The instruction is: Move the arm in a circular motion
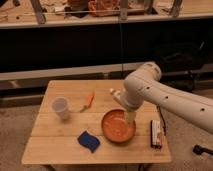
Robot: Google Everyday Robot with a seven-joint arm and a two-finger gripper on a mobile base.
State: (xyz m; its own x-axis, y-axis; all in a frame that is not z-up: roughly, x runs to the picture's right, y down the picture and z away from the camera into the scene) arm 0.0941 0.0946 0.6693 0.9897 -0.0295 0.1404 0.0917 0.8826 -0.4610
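Six small things share the light wooden tabletop [52, 150] we look down on. Nearest us, a crumpled dark blue cloth [88, 141] lies to the lower left of the end effector [131, 118], and a flat rectangular packet with red print [156, 134] lies just to its right. The end effector hangs over the right side of the round orange bowl [116, 127]; we cannot tell whether it is spread or closed. Well to its left stands an upright white plastic cup [60, 108], and between the two, farther back, lies a small orange carrot [89, 100]. A pale cream object [115, 94] shows just behind the end effector. The large glossy white robot arm [170, 100] reaches in from the right, its elbow bent above the end effector. Beyond runs a dark workbench [75, 45].
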